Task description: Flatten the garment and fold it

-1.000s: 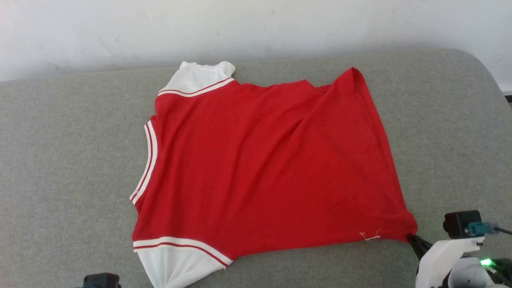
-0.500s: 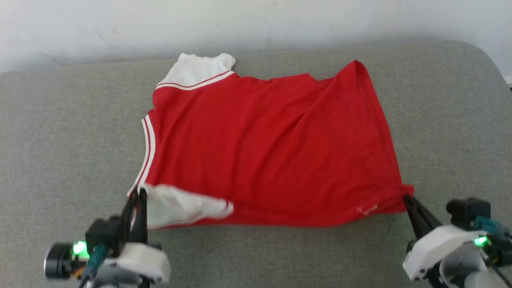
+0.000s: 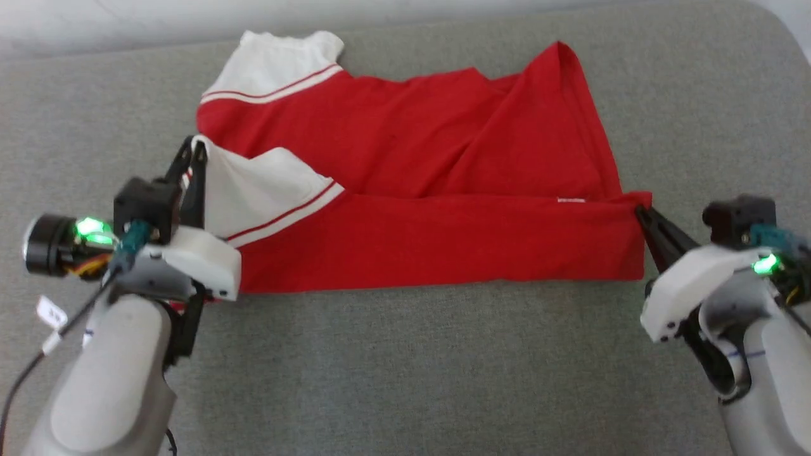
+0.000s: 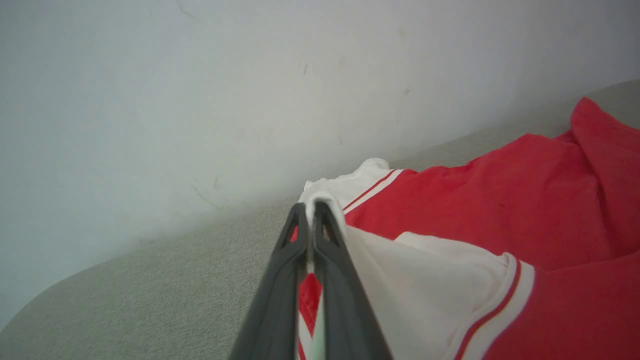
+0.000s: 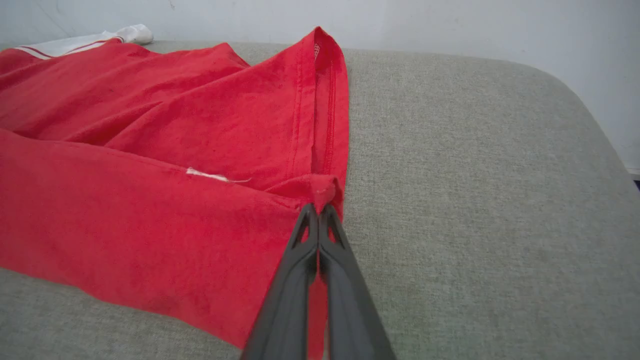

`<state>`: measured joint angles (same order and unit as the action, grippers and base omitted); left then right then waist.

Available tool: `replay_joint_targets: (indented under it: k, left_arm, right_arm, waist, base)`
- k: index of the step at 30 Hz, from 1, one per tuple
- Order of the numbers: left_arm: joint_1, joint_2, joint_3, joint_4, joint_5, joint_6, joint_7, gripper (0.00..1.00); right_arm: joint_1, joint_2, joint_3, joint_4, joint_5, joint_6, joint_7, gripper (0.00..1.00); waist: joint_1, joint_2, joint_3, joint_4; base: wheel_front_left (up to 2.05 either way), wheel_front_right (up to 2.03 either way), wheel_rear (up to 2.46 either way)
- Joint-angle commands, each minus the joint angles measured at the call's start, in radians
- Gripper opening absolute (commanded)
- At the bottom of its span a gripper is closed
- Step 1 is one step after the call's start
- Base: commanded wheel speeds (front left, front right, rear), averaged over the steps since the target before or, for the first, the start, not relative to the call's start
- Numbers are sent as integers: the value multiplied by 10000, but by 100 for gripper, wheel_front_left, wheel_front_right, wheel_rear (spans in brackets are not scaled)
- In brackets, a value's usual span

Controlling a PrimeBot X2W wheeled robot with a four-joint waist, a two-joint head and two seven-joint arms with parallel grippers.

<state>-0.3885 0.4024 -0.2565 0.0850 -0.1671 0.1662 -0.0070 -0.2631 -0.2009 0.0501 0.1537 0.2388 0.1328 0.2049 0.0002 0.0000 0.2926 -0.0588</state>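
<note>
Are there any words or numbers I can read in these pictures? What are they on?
No text can be read.
White hanging tag at the head view's lower left: marks too blurred to read.
Small white bit on the red garment: too small to tell; may be only thread.
The garment's visible side bears no number or lettering.

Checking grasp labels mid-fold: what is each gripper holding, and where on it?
The left gripper is shut on the garment at the edge of the white sleeve lying over the red body. The right gripper is shut on its red hem corner.
</note>
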Motion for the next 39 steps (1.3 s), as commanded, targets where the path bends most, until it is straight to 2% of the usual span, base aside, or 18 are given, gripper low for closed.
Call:
replay_joint_targets:
  k: [1, 4, 11, 16, 17, 18, 20, 24, 27, 30, 34, 39]
  left_arm:
    - [-276, 116, 15, 157, -2, -87, 206, 0]
    - [-704, 227, 31, 560, -202, -287, 983, 0]
    - [-663, 346, -6, 1102, -1330, -926, 3781, 0]
    - [-192, 362, 45, 772, -2062, -1017, 5237, 2]
    - [-133, 356, 87, 655, -2074, -925, 5253, 53]
    - [-95, 361, 154, 538, -2025, -809, 5106, 100]
    - [-30, 328, 314, 378, -1830, -491, 4549, 100]
    - [291, 126, 592, 52, -1401, 132, 2895, 100]
    - [742, -86, 746, -182, -1088, 598, 1527, 100]
    - [1434, -370, 835, -455, -993, 1021, 701, 100]
    - [2420, -669, 898, -758, -1063, 1455, 398, 100]
    - [3515, -978, 1250, -1067, -1393, 2142, 793, 100]
  right_arm:
    - [-356, -97, 104, 94, 102, -21, 208, 0]
    - [-997, -283, 415, 317, 372, -21, 871, 0]
    - [-2173, -817, 1172, 882, 1277, -21, 2952, 0]
    - [-2484, -1106, 1434, 1018, 1813, -21, 4371, 0]
    - [-2485, -1116, 1381, 1004, 1874, -21, 4477, 4]
    - [-2458, -1090, 1328, 982, 1941, -21, 4559, 31]
    - [-2339, -1030, 1222, 866, 2043, -21, 4526, 100]
    - [-1909, -739, 764, 563, 2010, -21, 3508, 100]
    - [-1404, -374, 345, 329, 1818, -21, 2173, 100]
    - [-745, 89, -133, 148, 1481, -21, 829, 100]
    - [157, 770, -591, -128, 1079, -21, -693, 100]
    - [980, 1202, -704, -343, 391, -21, -2393, 100]
  waist:
    - [-2, 0, 569, -278]
    - [-2, 0, 907, -372]
    - [-2, 0, 1269, -433]
    - [-2, 0, 1168, -305]
    - [-2, 0, 1122, -268]
    - [-2, 0, 1064, -235]
    - [-2, 0, 912, -174]
    - [-2, 0, 474, -104]
    - [-2, 0, 96, -97]
    - [-2, 0, -221, -116]
    - [-2, 0, -515, -205]
    - [-2, 0, -685, -436]
  base:
    - [0, 0, 0]
    - [0, 0, 0]
    - [0, 0, 0]
    - [0, 0, 0]
    - [0, 0, 0]
    - [0, 0, 0]
    - [0, 0, 0]
    - [0, 0, 0]
    - [0, 0, 0]
    - [0, 0, 0]
    - [0, 0, 0]
    - [0, 0, 0]
